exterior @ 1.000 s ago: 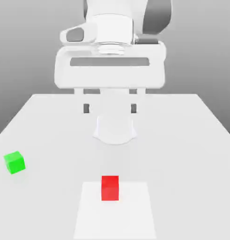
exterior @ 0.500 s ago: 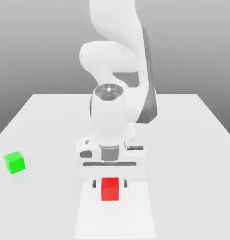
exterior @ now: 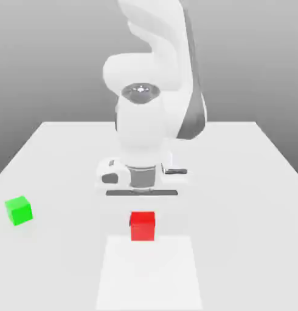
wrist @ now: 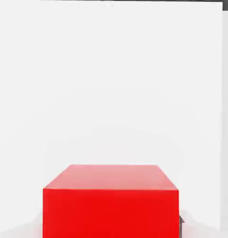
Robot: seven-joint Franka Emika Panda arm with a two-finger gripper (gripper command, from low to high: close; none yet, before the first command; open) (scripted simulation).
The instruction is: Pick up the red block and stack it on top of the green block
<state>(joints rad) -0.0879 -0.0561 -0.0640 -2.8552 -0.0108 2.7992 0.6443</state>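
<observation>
Your end effector (exterior: pixel 142 212) is squeezing the red block (exterior: pixel 142 225) between its closed fingers. In the exterior view the block is hanging right under the white hand, near the middle of the tabletop (exterior: pixel 249 182). It looks lifted a little, though you cannot be sure of that. In the hand view the red block (wrist: pixel 111 200) is sitting close up against the camera.

The green block (exterior: pixel 19 210) is waiting far off, at about nine o'clock from the red one in the exterior view, close to the tabletop's edge. So the next move is probably a long slide that way. Both blocks are cubes, so no side is longer.
</observation>
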